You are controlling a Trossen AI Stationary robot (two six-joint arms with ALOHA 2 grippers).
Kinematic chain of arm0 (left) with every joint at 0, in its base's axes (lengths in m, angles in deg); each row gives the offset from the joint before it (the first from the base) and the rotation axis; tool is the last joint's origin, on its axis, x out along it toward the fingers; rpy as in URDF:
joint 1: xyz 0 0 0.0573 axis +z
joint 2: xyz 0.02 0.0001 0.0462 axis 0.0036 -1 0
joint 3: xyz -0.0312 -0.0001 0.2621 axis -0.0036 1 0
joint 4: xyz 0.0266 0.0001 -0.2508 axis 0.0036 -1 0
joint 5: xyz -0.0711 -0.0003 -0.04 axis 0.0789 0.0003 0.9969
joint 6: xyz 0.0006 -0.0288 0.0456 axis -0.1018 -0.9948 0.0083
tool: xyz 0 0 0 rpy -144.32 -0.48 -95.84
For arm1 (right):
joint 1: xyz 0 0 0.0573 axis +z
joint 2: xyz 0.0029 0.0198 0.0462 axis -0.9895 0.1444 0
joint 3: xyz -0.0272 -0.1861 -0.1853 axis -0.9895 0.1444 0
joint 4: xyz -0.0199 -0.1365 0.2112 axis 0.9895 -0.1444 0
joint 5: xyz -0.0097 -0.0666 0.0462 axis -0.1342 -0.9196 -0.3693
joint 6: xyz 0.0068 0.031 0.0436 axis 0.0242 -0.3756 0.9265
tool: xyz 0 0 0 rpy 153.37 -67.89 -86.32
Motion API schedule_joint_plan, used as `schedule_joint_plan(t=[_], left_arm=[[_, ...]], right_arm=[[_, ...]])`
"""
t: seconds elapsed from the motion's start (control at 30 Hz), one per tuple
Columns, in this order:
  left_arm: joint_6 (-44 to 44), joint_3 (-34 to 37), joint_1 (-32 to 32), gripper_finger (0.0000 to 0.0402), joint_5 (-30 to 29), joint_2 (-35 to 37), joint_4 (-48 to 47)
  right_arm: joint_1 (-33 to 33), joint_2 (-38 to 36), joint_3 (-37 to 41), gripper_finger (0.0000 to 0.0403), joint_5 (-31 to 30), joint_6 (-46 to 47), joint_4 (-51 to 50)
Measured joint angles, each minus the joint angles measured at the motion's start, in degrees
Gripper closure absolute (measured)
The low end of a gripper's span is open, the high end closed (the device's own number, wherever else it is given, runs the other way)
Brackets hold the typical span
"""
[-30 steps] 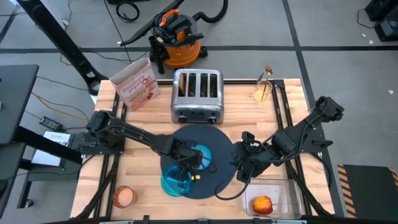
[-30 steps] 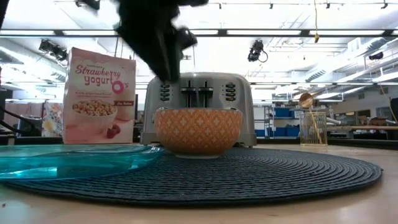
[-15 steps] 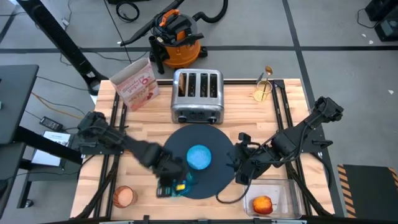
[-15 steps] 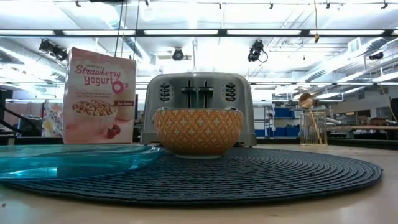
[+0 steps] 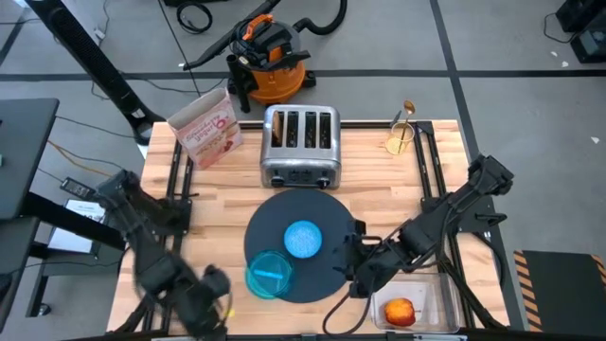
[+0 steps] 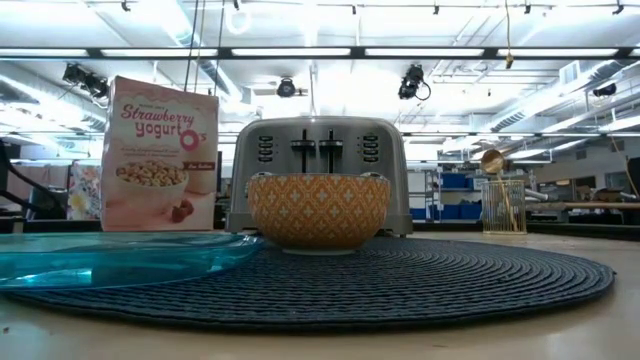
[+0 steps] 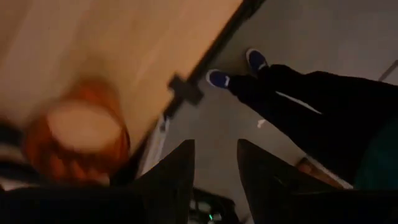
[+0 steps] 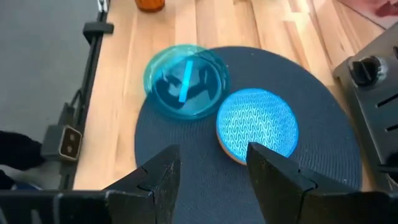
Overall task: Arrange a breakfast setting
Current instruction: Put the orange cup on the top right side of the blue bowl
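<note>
The round dark mat (image 5: 312,204) lies mid-table. The small bowl (image 5: 303,239), blue inside and orange-patterned outside (image 6: 318,210), stands on it. The clear blue plate (image 5: 269,275) rests partly on the mat's near left edge. The copper cup (image 7: 74,143) stands at the table's near left corner. My left gripper (image 5: 204,303) hovers open above that corner, the cup beside its fingers (image 7: 214,168). My right gripper (image 5: 352,260) hangs open over the mat's near right edge, facing bowl and plate (image 8: 211,168). The red apple (image 5: 401,311) lies in a clear tray. A gold spoon (image 5: 407,112) stands in a holder.
The steel toaster (image 5: 301,147) stands behind the mat, the pink cereal box (image 5: 206,128) to its left. The wire holder (image 5: 400,140) is at the far right. A person's legs and blue shoes (image 7: 249,62) show beyond the table's near left edge.
My left gripper has swung up and away from the plate on the mat toward the table's near left corner, rolling about its own axis; it now hangs by the copper cup. The plate stays where it lay. My right gripper has eased down toward the mat.
</note>
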Motion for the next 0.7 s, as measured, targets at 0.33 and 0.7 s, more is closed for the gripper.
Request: schedule_joint_plan(t=[0.33, 0.7], left_arm=[[-17.6, 0.0, -9.1, 0.0273, -6.4, -4.4, -10.1], [-17.6, 1.5, -6.4, 0.0212, -6.8, -8.2, -12.1]], right_arm=[[-1.0, 2.5, 0.0, 0.0211, -0.3, -4.2, 1.4], [-2.2, 2.5, 0.0, 0.0196, 2.7, -5.7, 2.1]])
